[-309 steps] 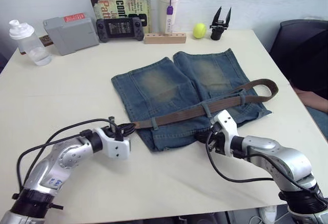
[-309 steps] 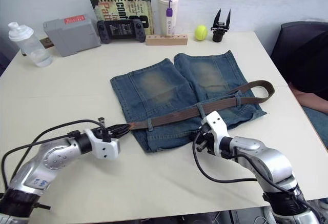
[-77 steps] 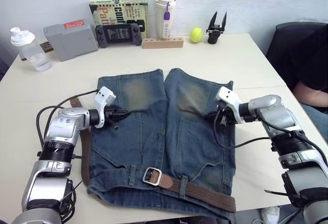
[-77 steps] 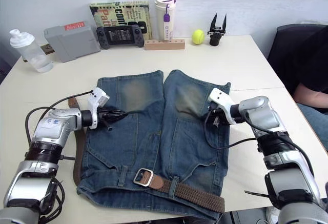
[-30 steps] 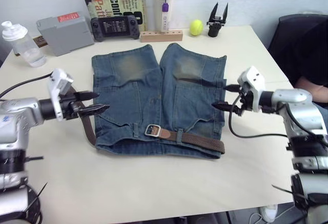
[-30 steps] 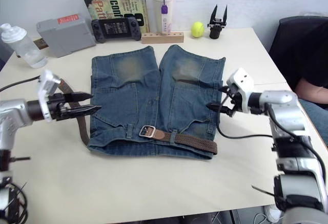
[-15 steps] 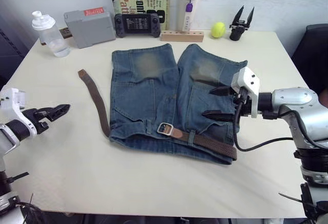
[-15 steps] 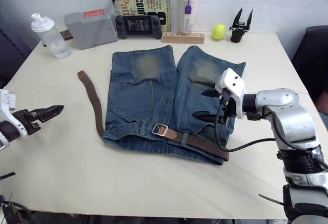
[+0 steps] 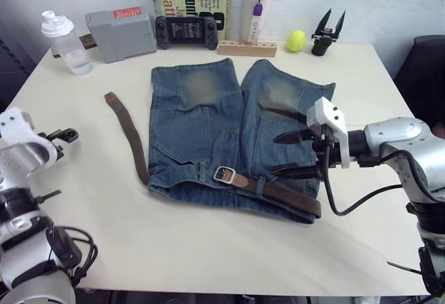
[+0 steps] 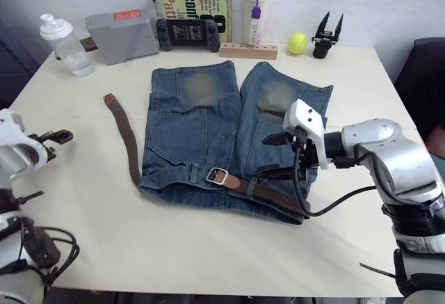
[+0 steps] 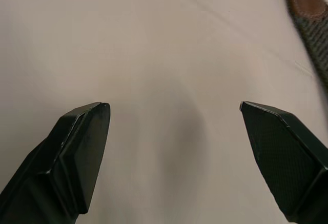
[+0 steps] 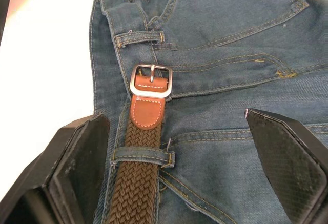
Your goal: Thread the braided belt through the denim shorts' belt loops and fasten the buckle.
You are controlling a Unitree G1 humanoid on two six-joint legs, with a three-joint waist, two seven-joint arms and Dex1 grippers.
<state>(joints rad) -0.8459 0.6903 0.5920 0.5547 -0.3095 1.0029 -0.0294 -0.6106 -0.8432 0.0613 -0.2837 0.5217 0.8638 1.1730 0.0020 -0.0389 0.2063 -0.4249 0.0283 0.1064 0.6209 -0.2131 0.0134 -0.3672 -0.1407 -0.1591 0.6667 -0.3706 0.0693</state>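
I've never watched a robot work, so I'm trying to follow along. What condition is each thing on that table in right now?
denim shorts: spread flat.
braided belt: threaded under waistband loops, unfastened, free end trailing on the table.
buckle: empty, nothing through it.
right tool: open, above the shorts.
left tool: open, holding nothing.
tumbler: upright, lidded.
water bottle: upright, capped.

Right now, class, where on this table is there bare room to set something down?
Free: the near strip in front of the denim shorts, and the far-right corner past them. Crowded: the back edge, from the bottle to the tennis ball.
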